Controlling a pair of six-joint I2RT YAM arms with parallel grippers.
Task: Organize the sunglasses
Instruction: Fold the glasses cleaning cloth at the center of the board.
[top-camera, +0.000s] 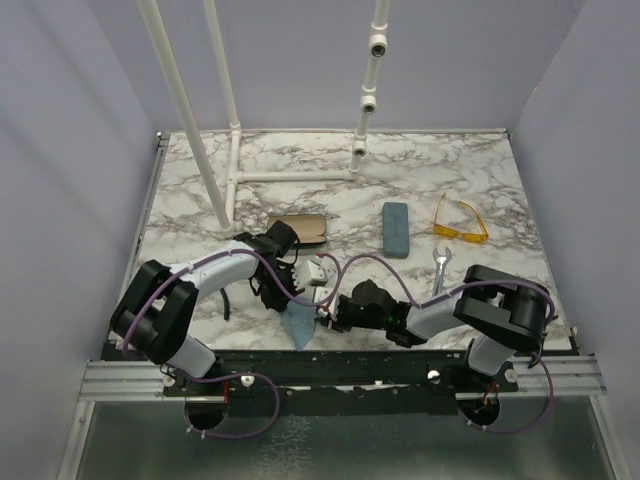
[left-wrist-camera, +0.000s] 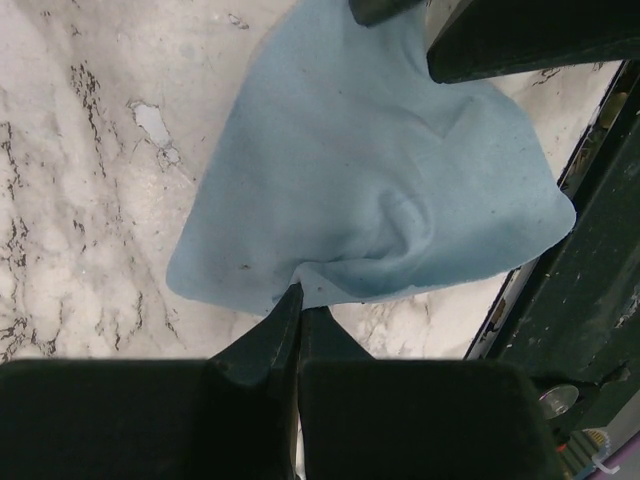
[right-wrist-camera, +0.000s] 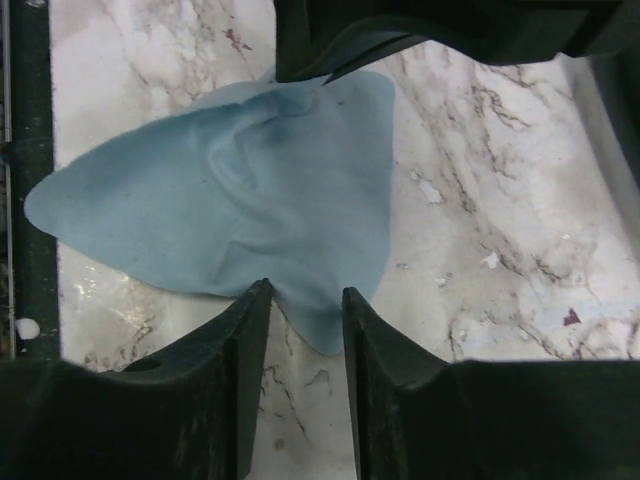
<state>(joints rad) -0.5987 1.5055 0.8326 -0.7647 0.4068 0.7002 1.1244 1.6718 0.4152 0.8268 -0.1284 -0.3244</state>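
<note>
My left pincer (left-wrist-camera: 297, 300) is clamped on one edge of the blue cloth (left-wrist-camera: 370, 170), I judge to steady it on the counter (left-wrist-camera: 80, 200) while my right pincer (right-wrist-camera: 305, 300), jaws apart, straddles the opposite corner. The yellow glasses (top-camera: 460, 233) lie well beyond it, untouched.

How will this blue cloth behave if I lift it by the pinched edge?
Likely floppy: the blue cloth puckers where the left end effector pinches it, so it should drape. Probably light, being thin; on the smooth marble table it may slide.
</note>
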